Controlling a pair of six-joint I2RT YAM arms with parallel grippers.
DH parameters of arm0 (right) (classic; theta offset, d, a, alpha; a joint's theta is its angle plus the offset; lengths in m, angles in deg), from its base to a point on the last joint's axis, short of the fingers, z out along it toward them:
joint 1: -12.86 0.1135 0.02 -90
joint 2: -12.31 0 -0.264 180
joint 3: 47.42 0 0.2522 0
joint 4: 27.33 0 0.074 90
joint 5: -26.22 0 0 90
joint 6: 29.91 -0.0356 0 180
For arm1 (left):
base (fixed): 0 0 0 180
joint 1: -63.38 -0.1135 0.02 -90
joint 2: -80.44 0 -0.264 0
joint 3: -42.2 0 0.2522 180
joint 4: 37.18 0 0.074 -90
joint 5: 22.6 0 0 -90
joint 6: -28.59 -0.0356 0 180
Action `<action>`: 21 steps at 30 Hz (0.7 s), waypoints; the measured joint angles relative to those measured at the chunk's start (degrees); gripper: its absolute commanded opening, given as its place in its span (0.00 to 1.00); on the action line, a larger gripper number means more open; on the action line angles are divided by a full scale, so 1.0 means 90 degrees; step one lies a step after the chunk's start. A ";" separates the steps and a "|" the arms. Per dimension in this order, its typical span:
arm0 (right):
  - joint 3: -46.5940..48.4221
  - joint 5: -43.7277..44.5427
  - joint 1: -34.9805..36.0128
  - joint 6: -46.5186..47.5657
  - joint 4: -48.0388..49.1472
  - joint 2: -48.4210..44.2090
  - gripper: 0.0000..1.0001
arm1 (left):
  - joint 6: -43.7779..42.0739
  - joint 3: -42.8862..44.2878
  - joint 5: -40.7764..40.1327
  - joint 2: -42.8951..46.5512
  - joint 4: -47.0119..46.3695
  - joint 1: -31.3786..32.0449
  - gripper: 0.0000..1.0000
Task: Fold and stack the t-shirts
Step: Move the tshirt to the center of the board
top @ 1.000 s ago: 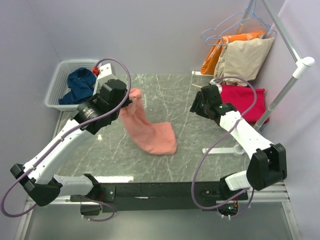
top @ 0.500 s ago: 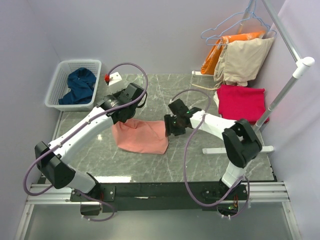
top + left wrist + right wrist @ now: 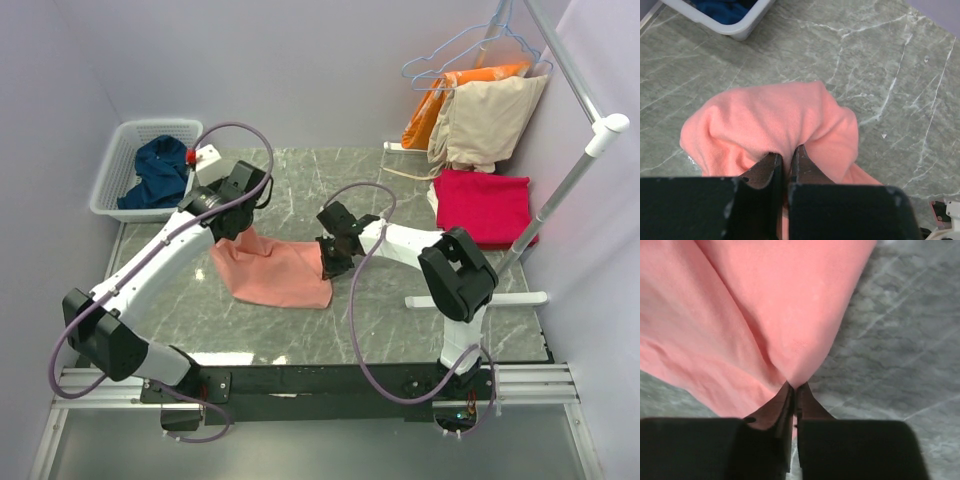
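Observation:
The salmon-pink t-shirt (image 3: 272, 272) lies in a rough folded strip on the marble table (image 3: 390, 320), its left end held up, between both arms. My left gripper (image 3: 240, 228) is shut on its upper left end; the left wrist view shows cloth (image 3: 775, 120) bunched between the closed fingers (image 3: 766, 167). At the shirt's right edge my right gripper (image 3: 330, 262) is shut on a pinch of pink fabric (image 3: 790, 315). A crimson-red t-shirt (image 3: 484, 206) lies flat at the table's right side. In the white basket (image 3: 108, 182) at the back left sits a crumpled navy-blue t-shirt (image 3: 160, 172).
Orange and beige garments (image 3: 490, 110) hang on a rack at the back right, whose white pole (image 3: 560, 195) and foot (image 3: 470, 300) cross the table's right side. A small white box with a red button (image 3: 208, 157) is mounted on my left wrist.
The left arm swung the hanging pink shirt down so its lower part lies on the table. The right arm moved left from the red shirt to the pink shirt's right edge and shut on it.

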 measured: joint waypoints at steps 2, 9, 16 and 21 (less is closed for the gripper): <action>0.0107 0.0022 0.0036 -0.0019 -0.0078 0.0075 0.00 | -0.0024 -0.0024 0.0032 0.0078 -0.0010 -0.0095 0.01; 0.0180 0.1127 0.0090 -0.0046 -0.0537 -0.0593 0.00 | -0.0325 -0.0063 0.0199 0.0597 -0.0039 -0.0452 0.01; 0.1183 0.3011 0.0015 0.0019 -0.1345 -0.2686 0.00 | -0.0945 0.0124 0.0894 0.1396 -0.0095 -0.0991 0.02; 0.1812 0.4061 -0.0107 0.0136 -0.1530 -0.4017 0.00 | -0.1168 0.0277 0.1270 0.2016 -0.0087 -0.1003 0.04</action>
